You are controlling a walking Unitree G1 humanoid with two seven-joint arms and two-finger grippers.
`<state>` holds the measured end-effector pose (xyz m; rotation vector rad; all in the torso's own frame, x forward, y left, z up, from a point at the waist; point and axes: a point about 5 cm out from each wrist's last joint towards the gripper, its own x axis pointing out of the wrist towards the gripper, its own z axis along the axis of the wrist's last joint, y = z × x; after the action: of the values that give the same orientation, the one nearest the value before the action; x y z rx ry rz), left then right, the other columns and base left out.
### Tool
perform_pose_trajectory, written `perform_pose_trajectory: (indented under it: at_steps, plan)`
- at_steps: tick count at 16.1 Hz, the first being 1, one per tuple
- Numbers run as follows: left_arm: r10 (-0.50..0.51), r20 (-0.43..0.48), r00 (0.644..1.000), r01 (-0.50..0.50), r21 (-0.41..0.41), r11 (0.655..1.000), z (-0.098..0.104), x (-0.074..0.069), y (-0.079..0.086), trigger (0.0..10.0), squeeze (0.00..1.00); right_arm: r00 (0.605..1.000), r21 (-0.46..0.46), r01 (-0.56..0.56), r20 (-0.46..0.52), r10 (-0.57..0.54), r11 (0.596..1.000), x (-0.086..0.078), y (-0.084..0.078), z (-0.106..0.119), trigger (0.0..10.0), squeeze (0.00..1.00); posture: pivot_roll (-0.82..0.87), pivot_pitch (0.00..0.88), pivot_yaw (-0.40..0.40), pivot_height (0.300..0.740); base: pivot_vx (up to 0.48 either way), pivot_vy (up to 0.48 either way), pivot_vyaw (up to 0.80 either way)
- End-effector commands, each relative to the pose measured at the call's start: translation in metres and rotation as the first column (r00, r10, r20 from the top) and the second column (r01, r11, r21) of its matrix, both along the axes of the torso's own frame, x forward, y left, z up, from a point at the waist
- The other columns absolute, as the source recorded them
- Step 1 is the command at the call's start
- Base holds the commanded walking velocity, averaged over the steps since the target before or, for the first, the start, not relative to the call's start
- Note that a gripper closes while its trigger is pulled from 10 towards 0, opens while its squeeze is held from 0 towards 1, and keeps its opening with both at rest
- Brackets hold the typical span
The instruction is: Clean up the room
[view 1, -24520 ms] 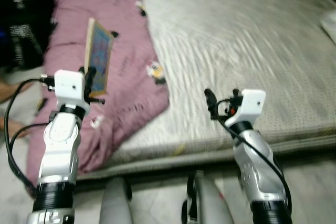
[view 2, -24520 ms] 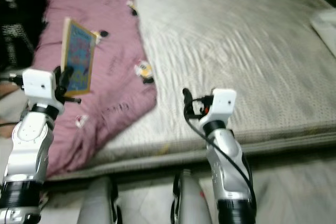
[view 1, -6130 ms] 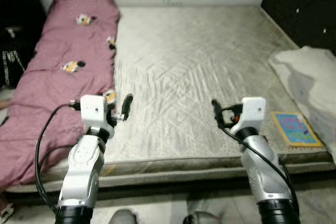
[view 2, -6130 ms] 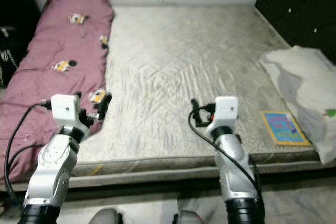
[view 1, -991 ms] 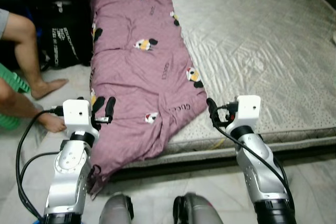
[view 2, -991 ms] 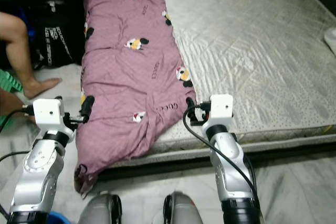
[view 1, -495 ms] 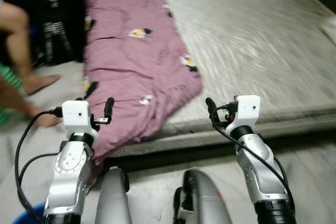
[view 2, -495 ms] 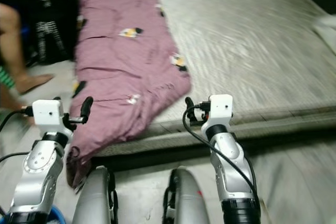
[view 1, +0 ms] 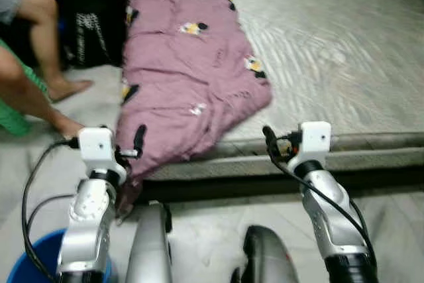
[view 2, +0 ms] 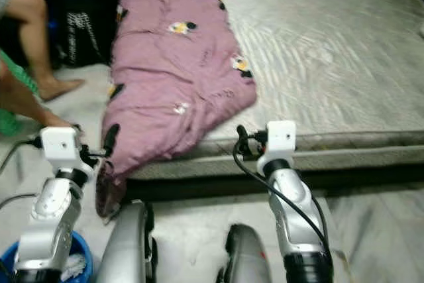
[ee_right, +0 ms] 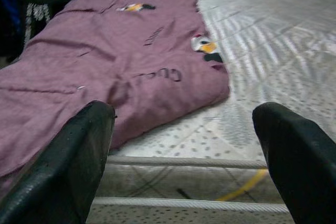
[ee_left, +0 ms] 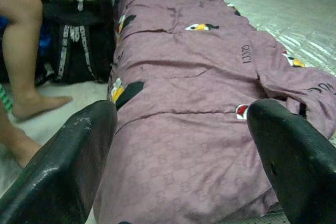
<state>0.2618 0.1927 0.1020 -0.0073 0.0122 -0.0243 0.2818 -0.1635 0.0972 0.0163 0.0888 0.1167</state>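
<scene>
A purple quilt (view 1: pixel 192 64) with small cartoon prints lies along the left side of the grey mattress (view 1: pixel 331 44), and its near corner hangs over the bed's edge toward the floor. My left gripper (view 1: pixel 138 142) is open, raised just in front of that hanging corner and holding nothing; its wrist view looks along the quilt (ee_left: pixel 194 103) between the black fingers (ee_left: pixel 58 166). My right gripper (view 1: pixel 267 142) is open too, held before the mattress edge with nothing in it; its wrist view shows the quilt's end (ee_right: pixel 105 72) and the mattress (ee_right: pixel 273 40).
A person's bare legs (view 1: pixel 40 51) stand on the floor at the left, beside a black bag (view 1: pixel 93 24). A blue bucket (view 1: pixel 36 260) sits at the lower left by my left arm. Pale floor runs along the bed's near edge.
The view has shifted and sharpened as I moved; the bed now sits a little farther off and the blue bucket has come into view. Both grippers have moved, and the left one has opened.
</scene>
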Motion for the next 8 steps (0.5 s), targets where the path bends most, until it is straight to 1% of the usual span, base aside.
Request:
perform_pose_trajectory:
  at_steps: [1, 3, 8]
  plan:
    - [0.004, -0.002, 1.0, -0.004, 0.002, 1.0, 0.0006, -0.001, 0.0031, 10.0, 0.0, 1.0, -0.005, -0.001, 0.014, 0.001, 1.0, 0.0015, 0.0006, 0.0042, 10.0, 0.0, -0.02, 0.143, -0.059, 0.625, 0.0, 0.0, 0.43]
    - [-0.005, -0.002, 1.0, 0.005, -0.005, 1.0, 0.0005, -0.0005, 0.0034, 10.0, 0.0, 1.0, -0.001, 0.0, 0.013, 0.0, 1.0, 0.0019, 0.0001, 0.0044, 10.0, 0.0, -0.02, 0.142, -0.061, 0.625, 0.281, 0.0, 0.0]
    - [-0.019, -0.012, 1.0, 0.019, -0.021, 1.0, -0.0021, -0.0018, 0.0002, 10.0, 0.0, 1.0, -0.007, -0.007, 0.01, 0.007, 1.0, 0.0024, 0.001, 0.0038, 10.0, 0.0, -0.02, 0.142, -0.061, 0.625, 0.376, 0.0, 0.0]
